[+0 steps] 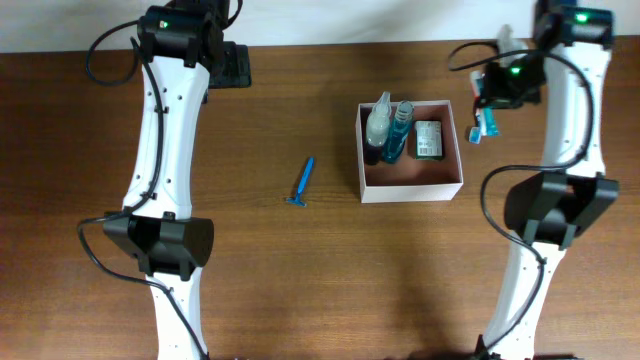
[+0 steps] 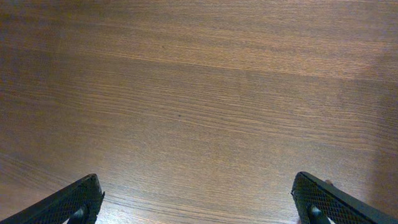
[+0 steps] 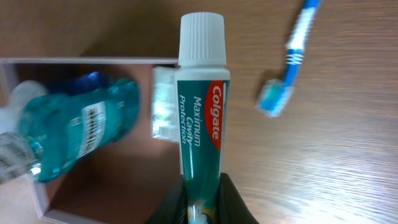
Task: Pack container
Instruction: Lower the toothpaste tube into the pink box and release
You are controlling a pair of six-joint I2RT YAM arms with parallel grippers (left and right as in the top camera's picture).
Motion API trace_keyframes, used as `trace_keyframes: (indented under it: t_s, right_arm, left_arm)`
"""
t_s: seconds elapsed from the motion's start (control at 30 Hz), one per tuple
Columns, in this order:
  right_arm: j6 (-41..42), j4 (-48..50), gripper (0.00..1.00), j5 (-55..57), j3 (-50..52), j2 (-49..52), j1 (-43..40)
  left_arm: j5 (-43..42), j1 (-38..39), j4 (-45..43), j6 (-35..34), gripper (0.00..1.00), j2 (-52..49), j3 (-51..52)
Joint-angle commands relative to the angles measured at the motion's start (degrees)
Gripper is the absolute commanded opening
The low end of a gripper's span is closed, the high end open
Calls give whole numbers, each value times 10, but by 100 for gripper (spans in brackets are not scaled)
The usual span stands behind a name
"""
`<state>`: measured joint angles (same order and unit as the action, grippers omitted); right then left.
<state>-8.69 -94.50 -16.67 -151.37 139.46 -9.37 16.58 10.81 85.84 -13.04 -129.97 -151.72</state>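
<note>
The container (image 1: 411, 190) is a square white-walled box with a reddish-brown inside, right of the table's middle. In it lie a clear spray bottle (image 1: 378, 122), a blue mouthwash bottle (image 1: 399, 131) and a small green packet (image 1: 430, 140). My right gripper (image 3: 202, 186) is shut on a green Colgate toothpaste tube (image 3: 202, 118), held above the container's right wall (image 3: 81, 61), cap pointing away. In the overhead view this gripper (image 1: 492, 92) is just right of the box. My left gripper (image 2: 196, 193) is open and empty over bare wood at the far left (image 1: 237, 65).
A blue razor (image 1: 302, 183) lies on the table left of the container. A blue and white toothbrush (image 3: 291, 59) lies on the wood right of the box, under my right arm. The mouthwash bottle (image 3: 81, 134) shows in the right wrist view.
</note>
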Motion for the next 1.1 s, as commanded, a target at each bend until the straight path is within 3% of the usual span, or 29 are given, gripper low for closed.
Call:
trace_keyframes:
  t_s: [0.0, 0.53, 0.6, 0.87, 0.97, 1.0, 1.07]
  right_arm:
    - [6, -17, 11, -7, -10, -11, 26]
    - [7, -28, 12, -8, -8, -11, 72]
    - [7, -28, 21, -8, -8, -11, 72]
    - [6, -28, 30, -9, -8, -11, 72]
    - [6, -23, 45, -7, -8, -11, 71]
    - [6, -21, 45, -7, -8, -11, 70]
    - [6, -10, 58, -7, -8, -11, 66]
  left_arm:
    - [6, -1, -1, 3, 99, 3, 0]
    - [6, -1, -1, 3, 99, 3, 0]
    - [6, -1, -1, 3, 99, 3, 0]
    - [6, -1, -1, 3, 99, 3, 0]
    - [6, 0, -1, 3, 99, 3, 0]
    - [6, 0, -1, 3, 99, 3, 0]
    - [6, -1, -1, 3, 99, 3, 0]
